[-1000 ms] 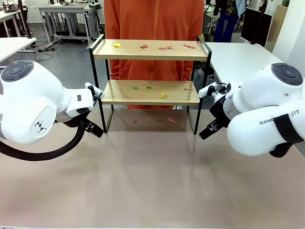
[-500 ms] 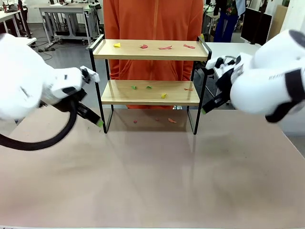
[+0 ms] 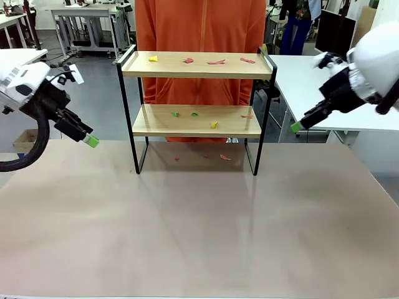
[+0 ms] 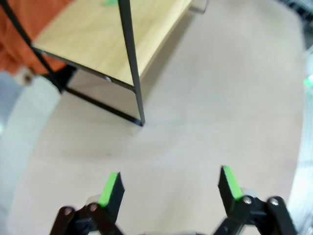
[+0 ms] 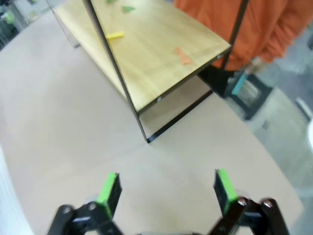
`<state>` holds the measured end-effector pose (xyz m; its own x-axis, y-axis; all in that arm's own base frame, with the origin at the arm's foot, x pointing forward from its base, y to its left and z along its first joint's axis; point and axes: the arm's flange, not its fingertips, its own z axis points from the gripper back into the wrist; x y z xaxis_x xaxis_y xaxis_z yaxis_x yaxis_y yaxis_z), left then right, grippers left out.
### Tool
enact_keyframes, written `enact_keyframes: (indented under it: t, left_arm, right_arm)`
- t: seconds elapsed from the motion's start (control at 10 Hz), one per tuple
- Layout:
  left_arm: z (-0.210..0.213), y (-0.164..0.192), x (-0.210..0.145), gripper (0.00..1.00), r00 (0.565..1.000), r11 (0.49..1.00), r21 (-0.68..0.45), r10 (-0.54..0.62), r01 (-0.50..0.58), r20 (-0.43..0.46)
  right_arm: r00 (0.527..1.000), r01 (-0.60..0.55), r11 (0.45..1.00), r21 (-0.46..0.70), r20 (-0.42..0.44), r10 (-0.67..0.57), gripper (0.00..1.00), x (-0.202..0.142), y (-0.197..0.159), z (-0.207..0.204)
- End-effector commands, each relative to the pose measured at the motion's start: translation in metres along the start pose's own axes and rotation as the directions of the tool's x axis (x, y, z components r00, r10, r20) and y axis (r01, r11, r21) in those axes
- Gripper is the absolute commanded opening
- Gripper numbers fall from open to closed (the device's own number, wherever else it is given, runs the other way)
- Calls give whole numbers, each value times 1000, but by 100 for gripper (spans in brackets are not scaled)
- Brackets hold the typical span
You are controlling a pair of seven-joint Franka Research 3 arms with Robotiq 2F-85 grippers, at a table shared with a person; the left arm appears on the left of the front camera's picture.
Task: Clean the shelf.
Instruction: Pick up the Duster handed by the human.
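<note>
Parts of the shelf (image 3: 156, 121) are cut off in both wrist views, where much of the lower board and the foot of the near end show, and the left wrist view is blurry. Small scraps (image 3: 216, 61) in red, yellow and green lie on both boards (image 3: 168, 67). A person (image 3: 199, 25) in orange stands behind, partly hidden by the boards. The shelf stands at the middle of the far edge of the surface (image 3: 199, 237). Its long side runs left to right along that edge, and its open front faces the robot. The left gripper (image 3: 91, 141) is off its left end and the right gripper (image 3: 295, 128) off its right end. Both have fingers wide apart and hold nothing.
</note>
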<state>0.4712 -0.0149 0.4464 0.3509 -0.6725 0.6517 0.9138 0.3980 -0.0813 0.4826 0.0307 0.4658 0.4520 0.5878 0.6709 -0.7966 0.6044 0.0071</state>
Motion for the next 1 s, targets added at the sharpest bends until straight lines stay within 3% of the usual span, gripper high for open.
enact_keyframes:
  t: [0.0,0.1,0.2,0.3,0.6,0.7,0.9]
  left_arm:
    - [-16,49,-16,100,992,993,-48,-105,109,71]
    - [-15,60,-24,100,981,989,-53,-128,137,147]
    - [-11,44,-20,100,989,999,-23,-44,48,142]
    - [-8,38,-24,100,991,994,-26,-100,103,89]
    - [-8,38,-24,100,991,994,-26,-100,103,89]
    - [-13,45,-25,100,990,994,-23,-101,104,103]
    - [-10,99,-29,100,987,995,-64,-65,75,147]
  right_arm:
    - [989,-124,979,162,98,109,100,-25,-61,-19]
    - [987,-98,976,193,148,70,100,-34,-76,-25]
    - [999,-29,990,138,19,27,100,-36,-63,-29]
    - [988,-103,988,114,125,89,100,-30,-38,6]
    - [988,-103,988,114,125,89,100,-30,-38,6]
    - [991,-98,986,132,102,85,100,-33,-47,-4]
    - [966,-114,977,178,251,67,100,-34,-108,-6]
